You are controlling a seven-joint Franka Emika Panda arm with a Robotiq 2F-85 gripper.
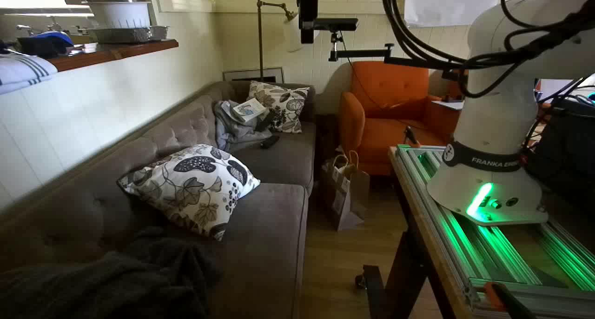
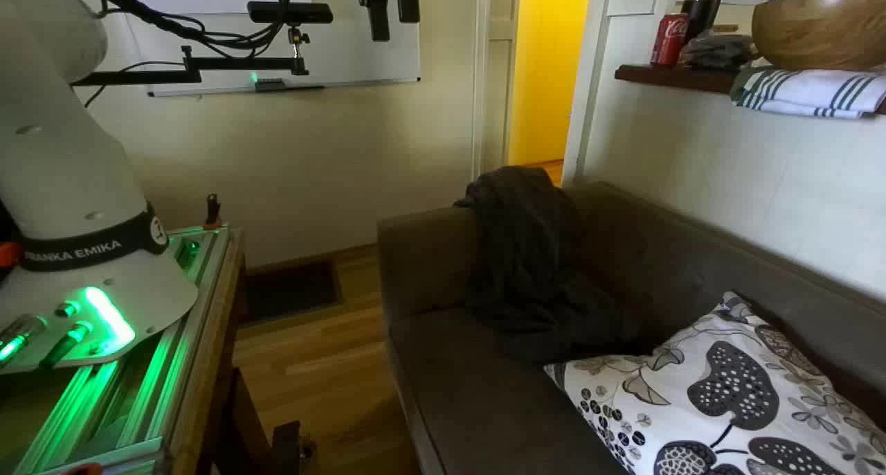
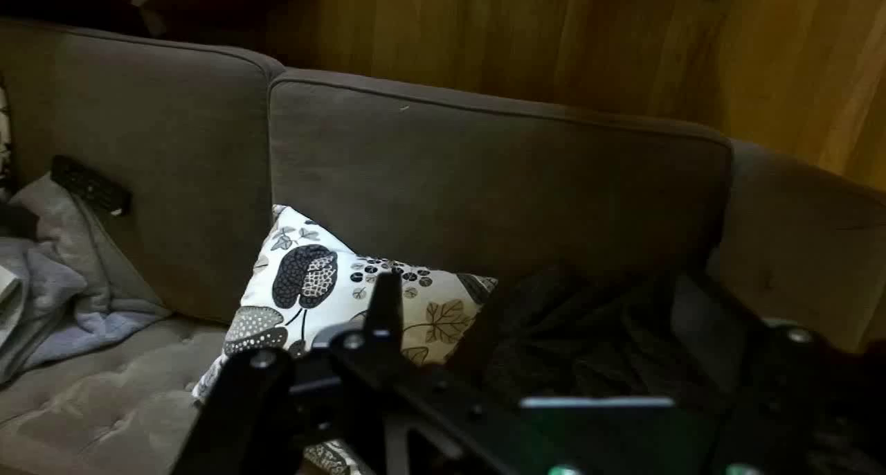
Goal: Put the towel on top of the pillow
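Observation:
A patterned white pillow (image 1: 193, 184) lies tilted against the backrest of the sofa. It also shows in an exterior view (image 2: 734, 392) and the wrist view (image 3: 304, 281). A dark crumpled cloth (image 2: 526, 281), towel or blanket, drapes over the sofa's arm and seat beside the pillow. It also shows in an exterior view (image 1: 116, 282) and the wrist view (image 3: 574, 329). A white striped towel (image 2: 810, 91) lies folded on the wall shelf. My gripper (image 2: 394, 30) is open and empty, high above the sofa. In the wrist view its fingers (image 3: 540, 284) stand wide apart.
A grey blanket (image 1: 228, 128) with a book (image 1: 249, 109), a remote (image 1: 269, 142) and another patterned pillow (image 1: 281, 105) are at the sofa's far end. The shelf (image 2: 671, 77) holds a can and a wooden bowl (image 2: 820, 32). A paper bag (image 1: 346, 193) stands on the floor.

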